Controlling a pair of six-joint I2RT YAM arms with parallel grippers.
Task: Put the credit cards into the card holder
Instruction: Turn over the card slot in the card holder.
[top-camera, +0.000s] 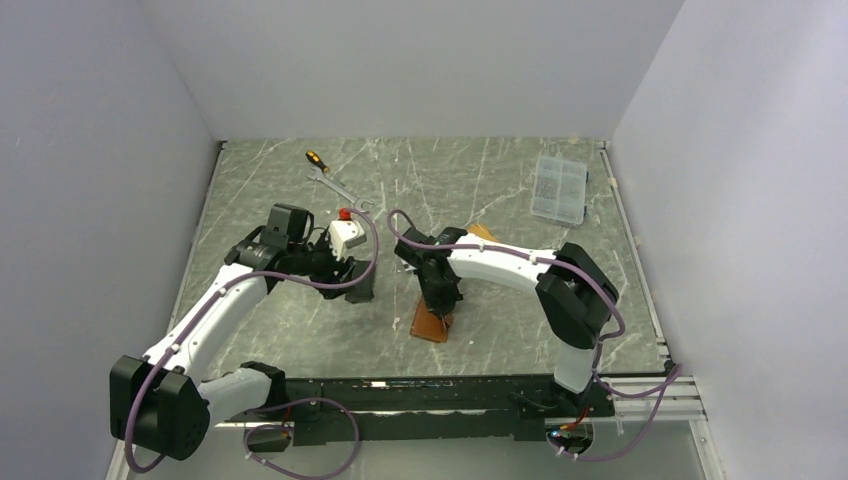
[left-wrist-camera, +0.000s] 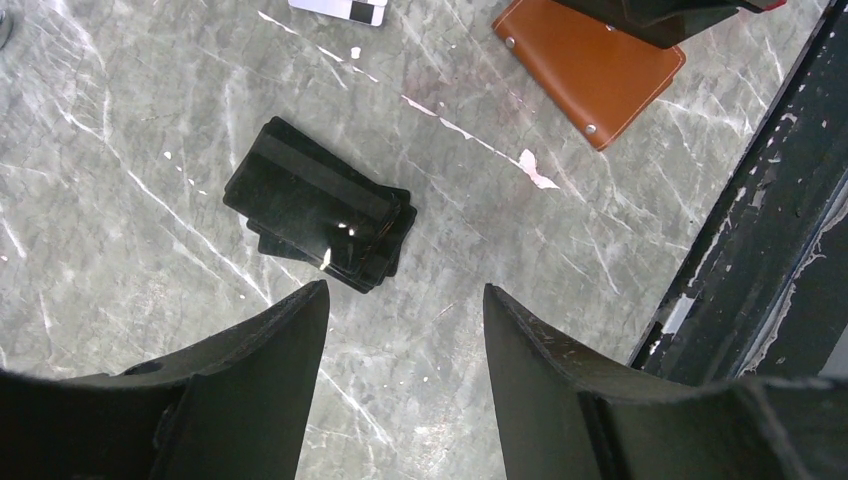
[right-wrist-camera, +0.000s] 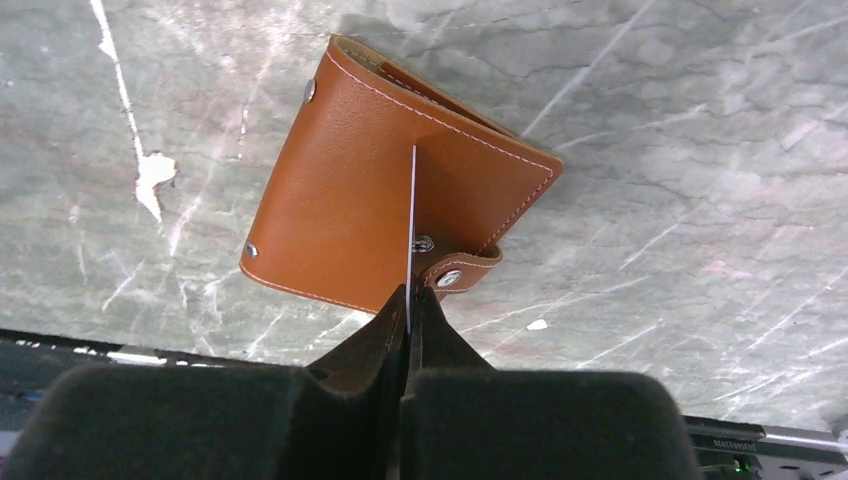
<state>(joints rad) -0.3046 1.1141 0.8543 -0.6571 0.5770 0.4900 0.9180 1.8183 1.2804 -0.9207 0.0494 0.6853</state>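
Right fingers (right-wrist-camera: 408, 310) are pressed fully together on a credit card (right-wrist-camera: 411, 220), which stands on edge and shows in the wrist view only as a thin pale line running forward from the fingertips. Directly ahead of and beneath those fingertips lies the card holder (right-wrist-camera: 340, 200), tan-brown leather with pale stitching, resting flat on the grey marbled bench (top-camera: 300, 330). Its short strap with the snap button points back toward the fingers, just beside the card's line. Whether the card's lower edge touches the leather cannot be told. Left fingers (left-wrist-camera: 310, 310) stand well apart and hold nothing, with bare bench showing between them. Just ahead of their tips, nearer the one on the view's left, lies a black flat object (left-wrist-camera: 320, 205) with stepped, layered edges. Whether it is a pouch or a stack cannot be told. Farther ahead of the left fingers and off to the right lies the card holder again, its far edge covered by the right arm's black fingers. A pale card (left-wrist-camera: 340, 8) with a dark block lies well ahead of the left fingers, cut off by the frame edge. Seen from above, both sets of fingers hang near each other over the middle of the bench. Far beyond them lie a screwdriver (top-camera: 315, 158) and a wrench (top-camera: 338, 188) on the left arm's side, close together. A clear compartment box (top-camera: 560, 188) sits far beyond the right fingers.
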